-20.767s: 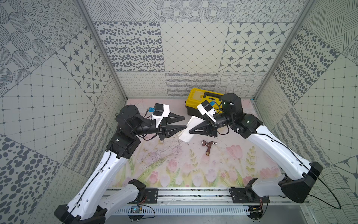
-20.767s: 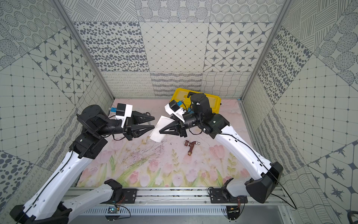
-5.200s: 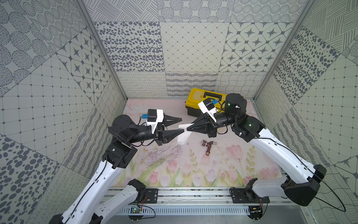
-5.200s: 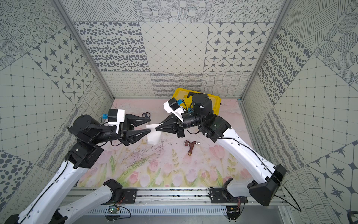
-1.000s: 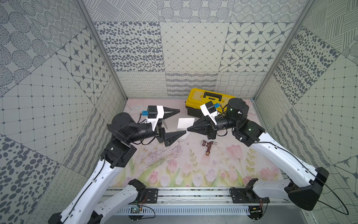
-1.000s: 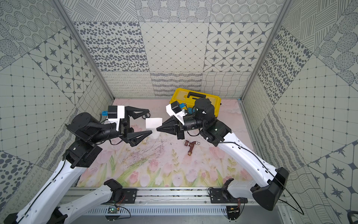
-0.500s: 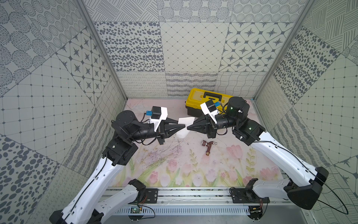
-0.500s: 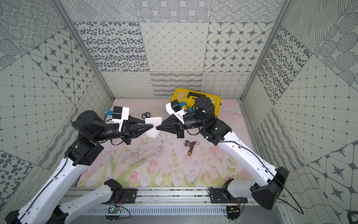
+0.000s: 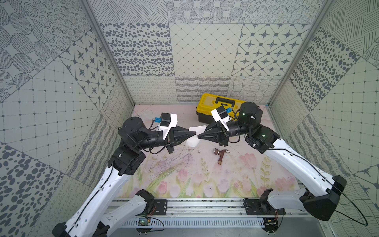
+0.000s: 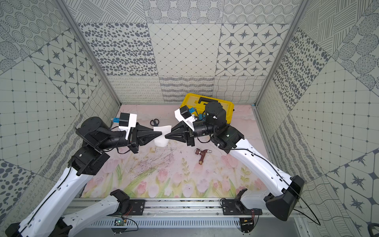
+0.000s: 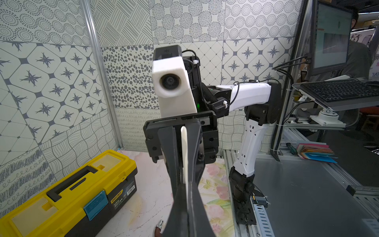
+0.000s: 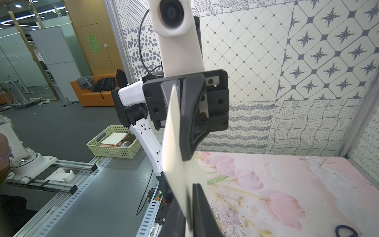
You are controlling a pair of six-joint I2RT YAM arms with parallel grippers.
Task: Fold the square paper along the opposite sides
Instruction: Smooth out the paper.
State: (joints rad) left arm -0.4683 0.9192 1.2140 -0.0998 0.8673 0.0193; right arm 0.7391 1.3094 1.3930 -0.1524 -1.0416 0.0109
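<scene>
Your scene is mostly grey on off-white, with a few bright spots.
At mid-frame in both top views you have a plain white paper (image 9: 192, 141). The mat (image 9: 184, 174) is pale pink, printed with pink tulips and green stems. The toolbox (image 9: 207, 102) has a yellow lid, black base and handle, and a blue latch. The walls (image 9: 205, 51) carry grey dots, stars, grids and squiggles. The tap (image 9: 220, 157) is reddish brown, the scissors (image 10: 154, 122) black, and the arms (image 9: 106, 184) white with black joints.

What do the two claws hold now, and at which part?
The square paper: left claw and right claw pinch it from opposite sides, tips almost meeting near its middle.
</scene>
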